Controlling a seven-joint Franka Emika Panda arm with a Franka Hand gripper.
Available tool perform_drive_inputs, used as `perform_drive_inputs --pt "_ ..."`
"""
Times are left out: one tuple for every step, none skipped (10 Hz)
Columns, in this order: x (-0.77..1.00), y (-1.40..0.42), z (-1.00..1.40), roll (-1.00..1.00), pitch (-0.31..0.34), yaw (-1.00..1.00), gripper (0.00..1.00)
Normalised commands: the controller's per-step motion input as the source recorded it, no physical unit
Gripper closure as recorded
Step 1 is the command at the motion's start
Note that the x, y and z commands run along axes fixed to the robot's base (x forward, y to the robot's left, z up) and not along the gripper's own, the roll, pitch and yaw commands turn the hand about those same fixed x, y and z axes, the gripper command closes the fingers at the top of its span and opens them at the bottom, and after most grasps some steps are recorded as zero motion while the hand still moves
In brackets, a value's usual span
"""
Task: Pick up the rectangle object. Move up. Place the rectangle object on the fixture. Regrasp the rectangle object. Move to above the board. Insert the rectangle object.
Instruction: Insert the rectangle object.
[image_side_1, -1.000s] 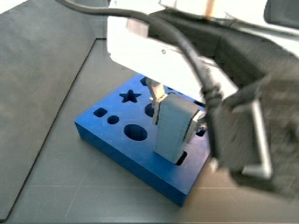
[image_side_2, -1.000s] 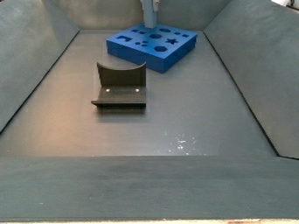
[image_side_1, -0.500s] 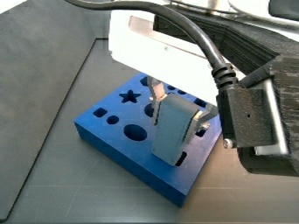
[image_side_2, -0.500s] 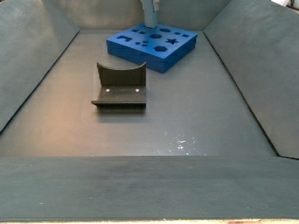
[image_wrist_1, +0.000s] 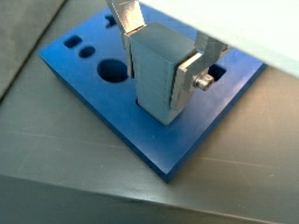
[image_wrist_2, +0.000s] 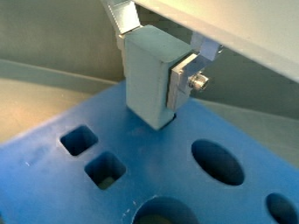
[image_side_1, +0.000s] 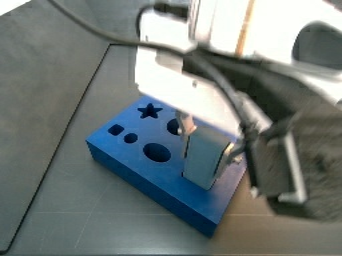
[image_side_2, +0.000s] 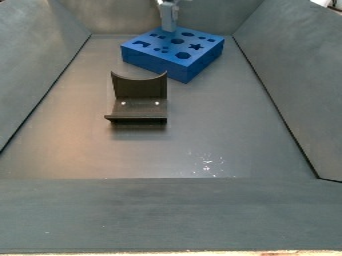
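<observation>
The pincer pinches the light-blue block upright, its lower end at the board near the far edge. If the block sits slightly off its slot, pushing down could jam it or shift the board.

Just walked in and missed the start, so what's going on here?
The robot arm's gripper holds the light-blue rectangle object upright between its fingers, over the board. In the wrist views the block's lower end is at the board's top face near one edge; whether it has entered a hole cannot be told. The fixture stands empty on the floor.
</observation>
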Motion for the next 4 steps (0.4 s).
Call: perform_drive_inputs --pt "-0.07 -0.1 -1.0 0.0 -0.249 -0.02 1.0" --pt "0.0 0.0 0.0 0.02 0.031 0.0 1.0" --pt "0.0 0.0 0.0 0.0 -0.046 0.0 1.0" --pt "0.0 0.0 0.0 0.0 0.0 0.0 1.0"
